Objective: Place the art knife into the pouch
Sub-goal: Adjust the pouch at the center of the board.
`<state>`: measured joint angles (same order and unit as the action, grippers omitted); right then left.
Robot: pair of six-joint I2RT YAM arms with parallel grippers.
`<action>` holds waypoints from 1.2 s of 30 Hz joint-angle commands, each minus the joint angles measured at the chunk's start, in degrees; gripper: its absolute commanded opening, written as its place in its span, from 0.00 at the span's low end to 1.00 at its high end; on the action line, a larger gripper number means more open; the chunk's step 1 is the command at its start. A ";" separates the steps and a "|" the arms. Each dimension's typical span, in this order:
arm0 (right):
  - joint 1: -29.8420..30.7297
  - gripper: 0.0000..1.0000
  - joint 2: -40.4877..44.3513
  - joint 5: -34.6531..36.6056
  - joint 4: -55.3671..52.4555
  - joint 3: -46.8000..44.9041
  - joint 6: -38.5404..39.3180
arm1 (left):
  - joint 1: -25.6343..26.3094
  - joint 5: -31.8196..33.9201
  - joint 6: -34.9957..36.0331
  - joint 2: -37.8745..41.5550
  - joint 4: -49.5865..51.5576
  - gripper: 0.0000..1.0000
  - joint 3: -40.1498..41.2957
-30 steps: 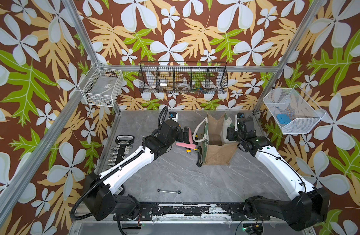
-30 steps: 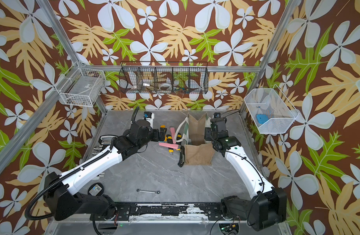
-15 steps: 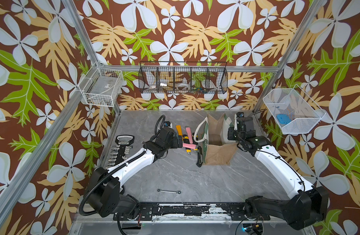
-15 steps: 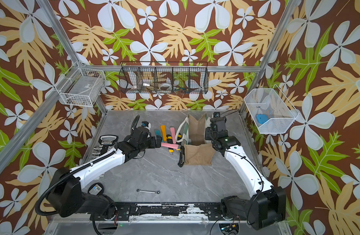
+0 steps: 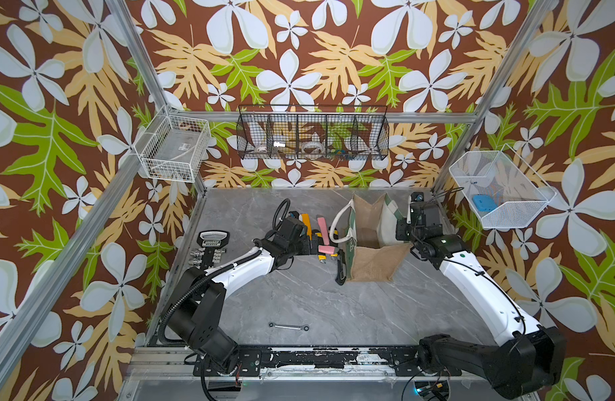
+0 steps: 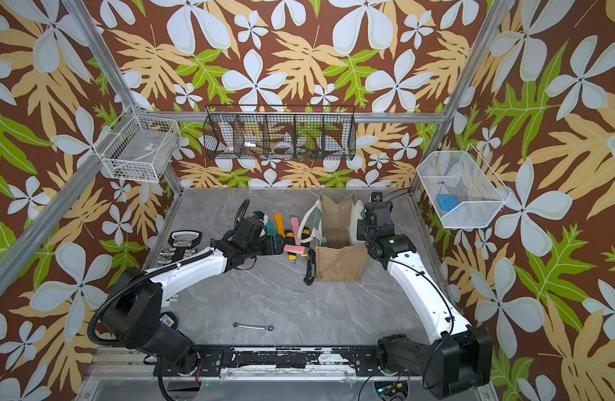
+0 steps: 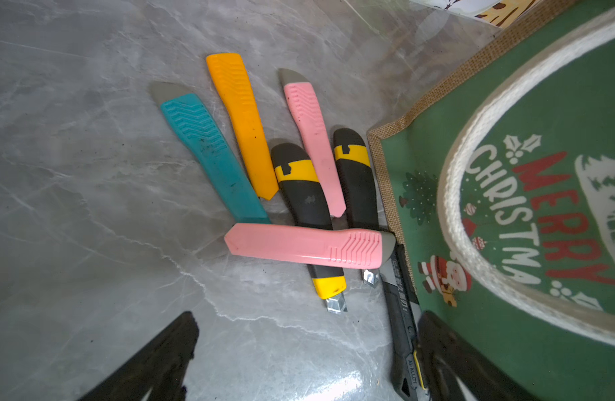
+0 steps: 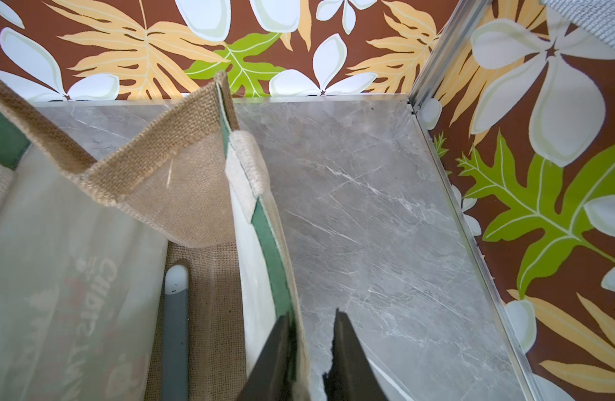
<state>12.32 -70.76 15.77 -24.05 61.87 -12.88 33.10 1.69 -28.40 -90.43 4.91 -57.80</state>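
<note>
The pouch [image 5: 368, 258] [image 6: 337, 265] stands open-topped on the grey table, with its green Christmas panel [image 7: 507, 208] facing the knives. Several art knives lie beside it: a pink one [image 7: 306, 248] [image 5: 326, 248] across two black-and-yellow ones [image 7: 299, 187], plus teal [image 7: 209, 152], orange [image 7: 243, 121], another pink [image 7: 313, 139] and a black one [image 7: 401, 312] along the pouch's foot. My left gripper [image 7: 306, 350] [image 5: 311, 244] hangs open and empty just short of them. My right gripper [image 8: 311, 343] [image 5: 401, 225] straddles the pouch's side wall [image 8: 264, 236], jaws narrow, a slit still showing. A grey knife [image 8: 176, 330] lies inside.
A small wrench [image 5: 288, 326] lies near the front rail. A socket rack [image 5: 212, 246] sits at the table's left edge. Wire baskets hang on the walls: white at left [image 5: 174, 152], black at the back [image 5: 313, 139], white at right [image 5: 497, 191].
My left arm has sunk lower, bringing its gripper down close to the knives. My right gripper stays at the pouch's wall, its jaws narrower.
</note>
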 commanded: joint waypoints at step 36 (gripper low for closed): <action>-2.80 0.05 2.89 -0.56 0.24 -0.65 -0.47 | 2.67 -7.41 -0.08 -11.64 -1.13 1.00 -7.82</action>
<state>9.47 -68.73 16.27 -23.86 61.17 -12.95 35.64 -4.99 -28.38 -101.80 4.51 -64.97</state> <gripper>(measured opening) 0.069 0.998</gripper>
